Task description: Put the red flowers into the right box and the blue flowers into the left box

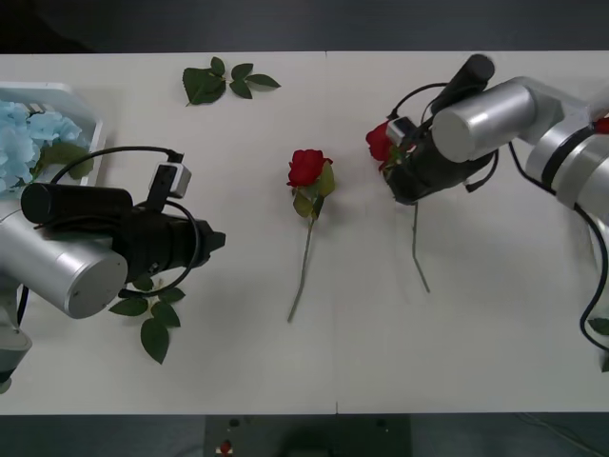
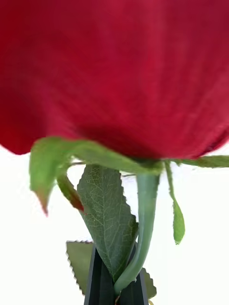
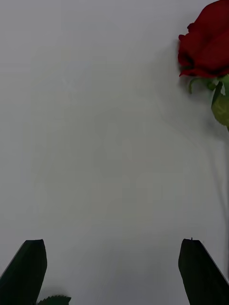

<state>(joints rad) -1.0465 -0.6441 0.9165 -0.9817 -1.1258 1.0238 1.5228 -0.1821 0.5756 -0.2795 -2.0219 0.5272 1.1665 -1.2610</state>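
Red rose (image 1: 380,141) gripped at stem by right end effector (image 2: 117,281), table's 2 o'clock.
Second red rose (image 1: 305,167) lies centre, unsorted; blue flowers (image 1: 27,141) already in left box (image 1: 88,116), 9 o'clock; left end effector (image 3: 114,267) spread wide, empty.

Loose green leaf sprigs (image 1: 226,80) are lying on the white worktop (image 1: 495,324) near its far edge; another sprig (image 1: 152,319) is lying nearer.
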